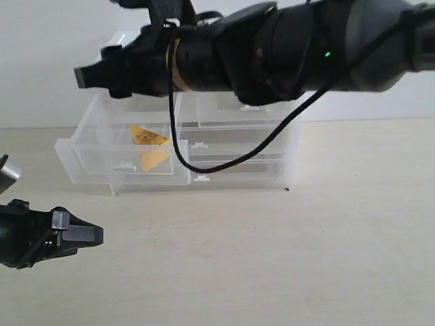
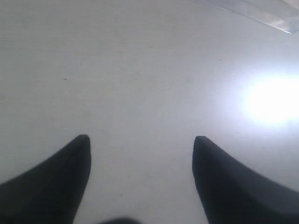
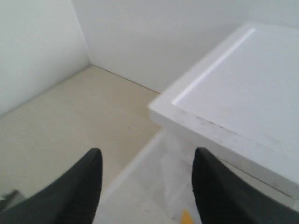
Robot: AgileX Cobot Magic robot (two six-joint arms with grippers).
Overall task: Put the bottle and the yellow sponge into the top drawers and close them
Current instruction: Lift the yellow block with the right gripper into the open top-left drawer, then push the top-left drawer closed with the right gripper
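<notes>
The left top drawer [image 1: 88, 157] is pulled out of the translucent cabinet [image 1: 272, 163], and the yellow sponge [image 1: 147, 136] lies inside it. Only the sponge's tip [image 3: 186, 217] shows in the right wrist view. My right gripper [image 1: 83, 75] reaches across from the right and hovers above that drawer. It [image 3: 145, 156] is open with nothing between its fingers. The right top drawer [image 1: 251, 109] sits pushed in, mostly hidden behind the arm. My left gripper [image 1: 95, 235] is low at the front left, open [image 2: 142, 140] over bare table. The bottle is out of view.
Two wide drawers [image 1: 231, 146] below the top ones are pushed in. The cabinet's white top [image 3: 243, 88] shows in the right wrist view. A black cable [image 1: 204, 166] hangs from the right arm in front of the cabinet. The beige table [image 1: 285, 258] stretches forward.
</notes>
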